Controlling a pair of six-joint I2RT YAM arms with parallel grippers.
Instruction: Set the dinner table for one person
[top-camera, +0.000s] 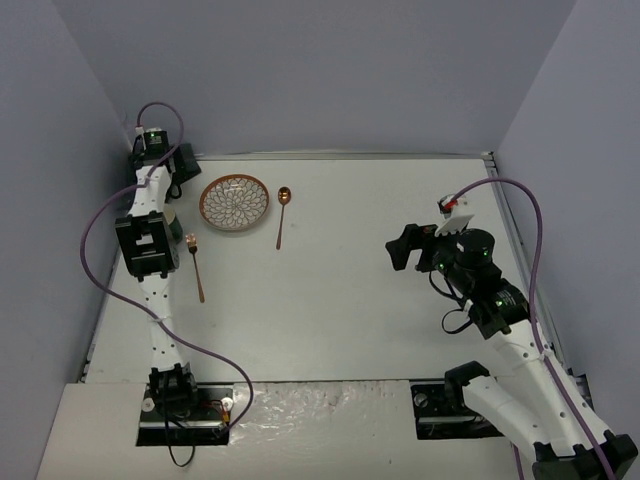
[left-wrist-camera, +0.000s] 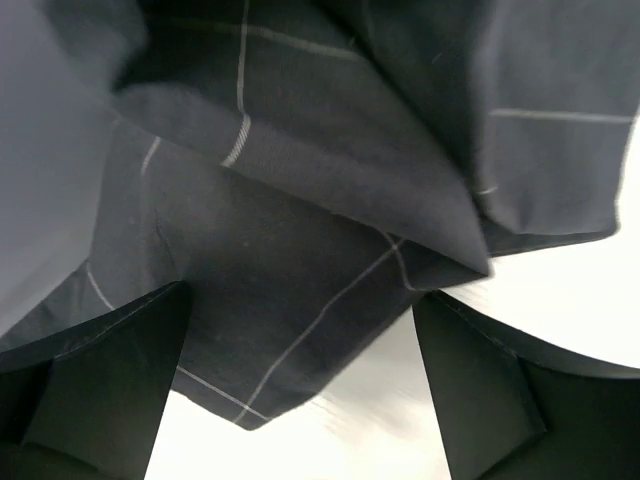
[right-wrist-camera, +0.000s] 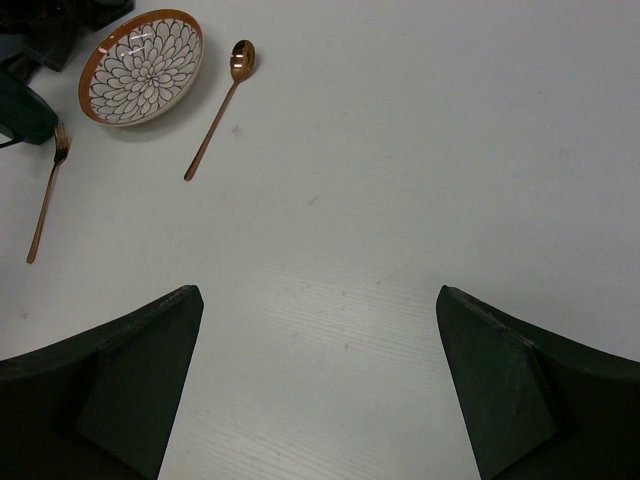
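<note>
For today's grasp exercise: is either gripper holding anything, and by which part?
Nothing is held. The left gripper stands open over the crumpled dark grey grid-lined cloth; the right gripper is open and empty.

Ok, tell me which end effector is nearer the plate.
Left. The left end effector is at the dark cloth just left of the plate; the right end effector sits well off to its right.

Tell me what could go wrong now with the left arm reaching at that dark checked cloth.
The cloth lies bunched in folds, so the open left tool may pinch only one layer. The left arm stands close beside the fork and plate; swinging back could knock them.
</note>
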